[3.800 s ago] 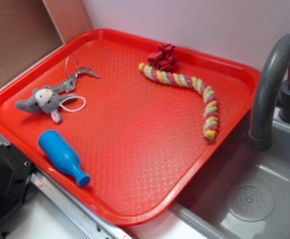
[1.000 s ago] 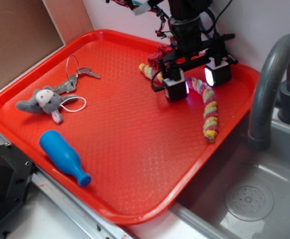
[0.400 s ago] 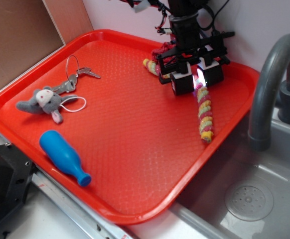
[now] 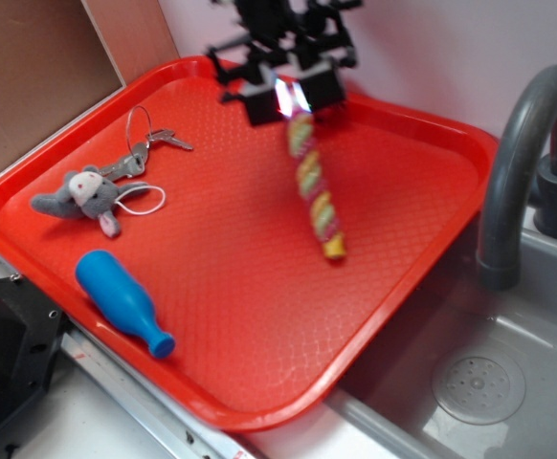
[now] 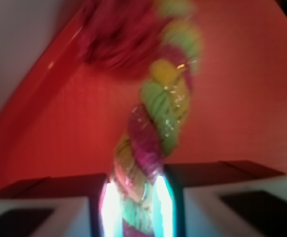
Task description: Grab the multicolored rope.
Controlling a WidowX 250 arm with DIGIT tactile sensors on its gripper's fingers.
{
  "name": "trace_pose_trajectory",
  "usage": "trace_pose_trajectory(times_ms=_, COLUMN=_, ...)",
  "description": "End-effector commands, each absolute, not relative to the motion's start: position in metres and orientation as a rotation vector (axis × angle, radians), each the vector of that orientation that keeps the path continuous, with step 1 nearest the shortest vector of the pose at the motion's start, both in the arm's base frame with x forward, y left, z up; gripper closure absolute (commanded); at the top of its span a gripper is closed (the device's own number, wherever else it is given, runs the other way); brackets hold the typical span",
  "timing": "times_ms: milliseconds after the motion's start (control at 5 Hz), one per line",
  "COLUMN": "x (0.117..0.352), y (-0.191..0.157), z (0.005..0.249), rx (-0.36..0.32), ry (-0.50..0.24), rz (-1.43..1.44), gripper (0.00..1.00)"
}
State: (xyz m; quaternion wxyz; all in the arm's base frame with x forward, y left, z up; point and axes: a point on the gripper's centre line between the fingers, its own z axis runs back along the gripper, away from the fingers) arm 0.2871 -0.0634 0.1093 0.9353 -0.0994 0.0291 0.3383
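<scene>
The multicolored rope (image 4: 314, 186) hangs off the red tray (image 4: 259, 316), banded yellow, pink and pale green, its free end dangling low toward the tray's right middle. My gripper (image 4: 288, 96) is raised above the tray's back edge and shut on the rope's upper part. In the wrist view the rope (image 5: 156, 123) runs from between the gripper (image 5: 136, 202) pads upward, with the dark red frayed knot (image 5: 116, 34) blurred at the top.
A grey plush keychain (image 4: 85, 196) with keys (image 4: 154, 142) lies at the tray's left. A blue bottle (image 4: 121, 301) lies near the front left edge. A grey faucet (image 4: 518, 153) and sink (image 4: 470, 382) stand to the right.
The gripper closed on the rope, then rose and moved left toward the tray's back, lifting the rope off the tray so it now hangs.
</scene>
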Motion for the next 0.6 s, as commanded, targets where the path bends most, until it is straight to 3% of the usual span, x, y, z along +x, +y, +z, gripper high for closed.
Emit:
trace_pose_trajectory(times_ms=0, x=0.227, y=-0.04, z=0.193, rx=-0.168, ry=-0.087, rz=0.358, gripper=1.0)
trace_pose_trajectory(times_ms=200, x=0.199, y=-0.033, z=0.214, rx=-0.105, ry=-0.179, rz=0.446, gripper=1.0)
trace_pose_trajectory(times_ms=400, x=0.196, y=-0.032, z=0.213, rx=-0.125, ry=-0.118, rz=0.49, gripper=1.0)
